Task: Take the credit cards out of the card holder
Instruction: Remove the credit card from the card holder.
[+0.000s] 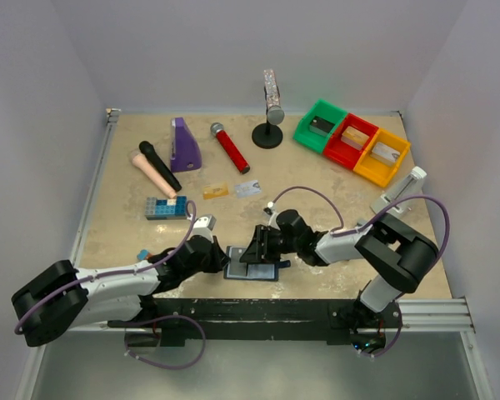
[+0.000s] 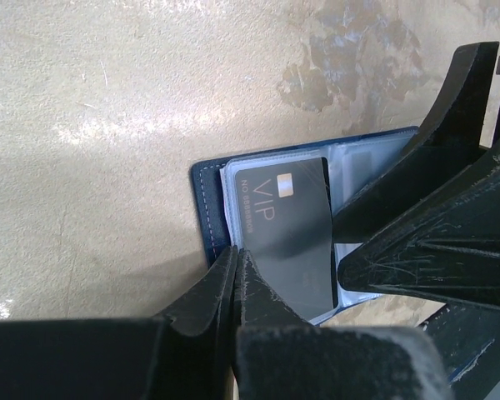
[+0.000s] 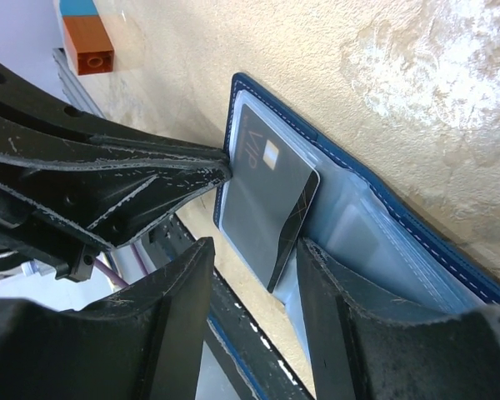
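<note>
Open on tabletop (image 2: 108,125), near edge: navy folding card holder (image 2: 207,200). Left gripper (image 2: 237,267) closed at holder's edge, beside black plastic VIP credit card (image 2: 283,225). Right gripper (image 3: 254,250) half-spread, holding nothing. Card looks light, stiff, slick: hold edge, slide flat.

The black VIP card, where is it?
In the left wrist view, the black plastic VIP card sticks out of the open navy card holder, with the left hand at the holder's edge.

"VIP" on the black card (image 2: 283,237), in the card holder (image 2: 207,208).
</note>
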### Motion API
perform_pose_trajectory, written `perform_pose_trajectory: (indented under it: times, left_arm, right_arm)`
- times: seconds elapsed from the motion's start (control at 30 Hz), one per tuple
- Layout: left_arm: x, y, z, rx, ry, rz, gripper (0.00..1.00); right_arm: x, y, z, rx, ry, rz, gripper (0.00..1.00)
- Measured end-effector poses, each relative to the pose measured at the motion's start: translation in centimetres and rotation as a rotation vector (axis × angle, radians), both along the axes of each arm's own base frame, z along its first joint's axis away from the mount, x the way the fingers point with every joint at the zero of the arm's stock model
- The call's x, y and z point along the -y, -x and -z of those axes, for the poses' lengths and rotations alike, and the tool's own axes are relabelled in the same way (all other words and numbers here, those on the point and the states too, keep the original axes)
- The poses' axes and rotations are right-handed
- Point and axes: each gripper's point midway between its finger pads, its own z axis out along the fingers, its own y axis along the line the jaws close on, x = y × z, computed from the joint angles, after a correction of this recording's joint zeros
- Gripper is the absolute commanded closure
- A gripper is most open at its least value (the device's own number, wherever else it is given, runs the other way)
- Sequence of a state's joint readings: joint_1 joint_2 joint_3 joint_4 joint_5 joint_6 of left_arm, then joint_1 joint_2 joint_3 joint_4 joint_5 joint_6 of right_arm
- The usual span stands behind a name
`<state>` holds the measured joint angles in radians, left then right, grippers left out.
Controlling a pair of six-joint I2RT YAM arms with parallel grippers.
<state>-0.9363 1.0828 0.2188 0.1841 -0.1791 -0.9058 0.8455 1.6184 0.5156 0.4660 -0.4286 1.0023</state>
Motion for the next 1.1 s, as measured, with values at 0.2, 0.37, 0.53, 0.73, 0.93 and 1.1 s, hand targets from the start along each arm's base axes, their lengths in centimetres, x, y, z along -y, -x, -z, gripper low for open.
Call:
perform_pose_trajectory:
  times: [0.2,0.37,0.53,0.73,0.93,1.1]
  left_arm:
    - [0.08,-0.18,0.0,0.005,0.003,-0.005,1.0]
    - [0.16,-0.29,0.04,0.009,0.007,-0.008,1.0]
    - [0.19,-0.32,0.1,0.01,0.016,-0.013,1.0]
    - [0.23,-0.34,0.17,0.013,0.042,-0.02,1.0]
    - [0.32,-0.3,0.15,0.018,0.066,-0.021,1.0]
    - [0.23,-0.35,0.2,0.018,0.083,-0.033,1.0]
  right_arm:
    - [0.12,0.1,-0.15,0.023,-0.046,0.012,0.52]
    - [0.15,0.16,-0.4,0.038,-0.077,0.017,0.52]
    - [0.14,0.1,-0.46,0.041,-0.089,0.021,0.52]
    - [0.12,0.1,-0.25,0.028,-0.089,0.026,0.51]
    - [0.05,0.0,-0.16,0.006,-0.097,0.037,0.51]
    - [-0.11,-0.1,-0.13,-0.017,-0.116,0.059,0.51]
